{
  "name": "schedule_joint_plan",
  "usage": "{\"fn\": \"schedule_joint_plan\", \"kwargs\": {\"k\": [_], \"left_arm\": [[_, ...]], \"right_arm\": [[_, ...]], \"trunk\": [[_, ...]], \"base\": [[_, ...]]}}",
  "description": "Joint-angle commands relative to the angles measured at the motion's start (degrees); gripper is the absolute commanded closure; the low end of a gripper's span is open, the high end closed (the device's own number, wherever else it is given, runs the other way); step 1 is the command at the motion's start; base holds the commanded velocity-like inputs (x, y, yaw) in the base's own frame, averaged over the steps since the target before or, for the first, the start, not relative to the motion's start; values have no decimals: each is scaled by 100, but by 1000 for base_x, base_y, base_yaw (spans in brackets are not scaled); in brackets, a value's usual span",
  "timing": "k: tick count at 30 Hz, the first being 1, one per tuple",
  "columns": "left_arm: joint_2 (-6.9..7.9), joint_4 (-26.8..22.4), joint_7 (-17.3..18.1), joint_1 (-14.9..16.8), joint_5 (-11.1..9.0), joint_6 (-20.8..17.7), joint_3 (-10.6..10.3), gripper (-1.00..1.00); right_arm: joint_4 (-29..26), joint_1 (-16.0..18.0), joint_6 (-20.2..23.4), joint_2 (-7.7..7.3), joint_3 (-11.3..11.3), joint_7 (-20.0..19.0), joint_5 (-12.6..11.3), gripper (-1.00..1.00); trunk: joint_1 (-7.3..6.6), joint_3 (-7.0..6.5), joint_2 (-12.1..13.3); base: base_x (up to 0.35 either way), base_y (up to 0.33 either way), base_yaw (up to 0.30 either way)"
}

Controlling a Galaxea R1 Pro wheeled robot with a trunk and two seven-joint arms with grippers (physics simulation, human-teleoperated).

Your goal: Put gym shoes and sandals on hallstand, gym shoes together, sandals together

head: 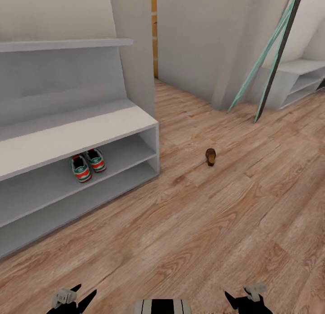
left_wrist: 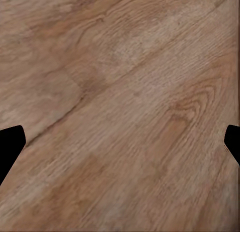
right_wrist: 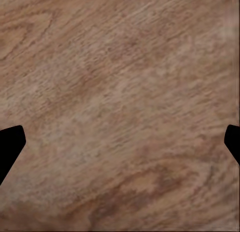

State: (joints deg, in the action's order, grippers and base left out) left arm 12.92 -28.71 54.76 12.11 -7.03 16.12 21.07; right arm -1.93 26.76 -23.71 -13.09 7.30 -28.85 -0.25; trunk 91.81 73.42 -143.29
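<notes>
Two gym shoes [head: 88, 164] were seen side by side on the rack's [head: 81, 138] upper tier. One sandal [head: 211, 156] lay on the floor [head: 189, 233], well apart. Both the left gripper [left_wrist: 120, 142] and right gripper [right_wrist: 120, 142] were held open, empty.

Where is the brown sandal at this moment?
In the head view the sandal lies alone on the corridor floor, right of the hallstand's open end and well ahead of both hands.

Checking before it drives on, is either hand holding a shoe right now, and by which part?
Nothing is held. The left hand and right hand are both open over bare wood floor.
</notes>
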Motion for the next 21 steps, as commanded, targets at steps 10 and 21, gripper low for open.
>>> {"fn": "schedule_joint_plan", "kwargs": {"k": [10,21], "left_arm": [[0,6,24,2,-8,23,11,-100],[-7,6,25,2,-8,24,11,-100]], "right_arm": [[8,5,-2,1,43,-42,-2,-100],[8,5,-2,8,40,-42,-2,-100]], "trunk": [[-1,4,-2],[-1,4,-2]], "base": [[0,0,-300],[0,0,-300]]}}
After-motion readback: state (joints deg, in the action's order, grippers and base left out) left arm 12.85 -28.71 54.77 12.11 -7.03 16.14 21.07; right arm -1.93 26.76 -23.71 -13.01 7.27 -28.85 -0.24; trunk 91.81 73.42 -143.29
